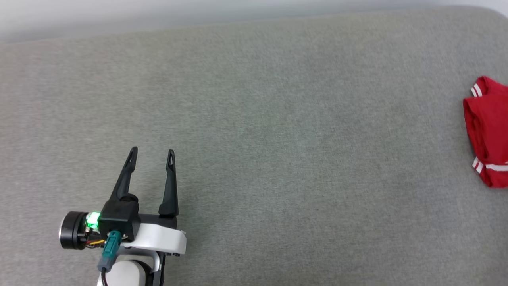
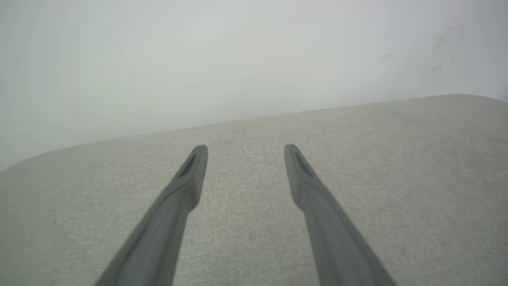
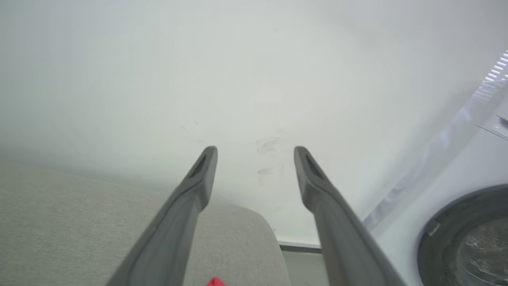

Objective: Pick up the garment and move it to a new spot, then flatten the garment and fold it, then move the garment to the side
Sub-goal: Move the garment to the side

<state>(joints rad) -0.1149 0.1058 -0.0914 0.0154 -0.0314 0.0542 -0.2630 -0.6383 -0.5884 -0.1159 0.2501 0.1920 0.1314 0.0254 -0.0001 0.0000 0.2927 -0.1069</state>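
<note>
The garment (image 1: 487, 133), a red T-shirt with white striped trim, lies folded into a compact bundle at the far right edge of the grey padded surface (image 1: 254, 131). A small red tip of the garment (image 3: 215, 282) peeks in at the bottom of the right wrist view, between the fingers. My left gripper (image 1: 152, 151) rests open at the lower left, far from the garment, with nothing between its fingers. The left gripper (image 2: 245, 147) stands open over bare grey cloth. My right gripper (image 3: 255, 149) is open and empty, raised above the surface's right end.
A white wall (image 2: 238, 59) runs behind the surface's far edge. Off the right end stands a white washing machine (image 3: 472, 230) with a dark round door. The surface's rounded right corner (image 3: 258, 222) drops to the floor.
</note>
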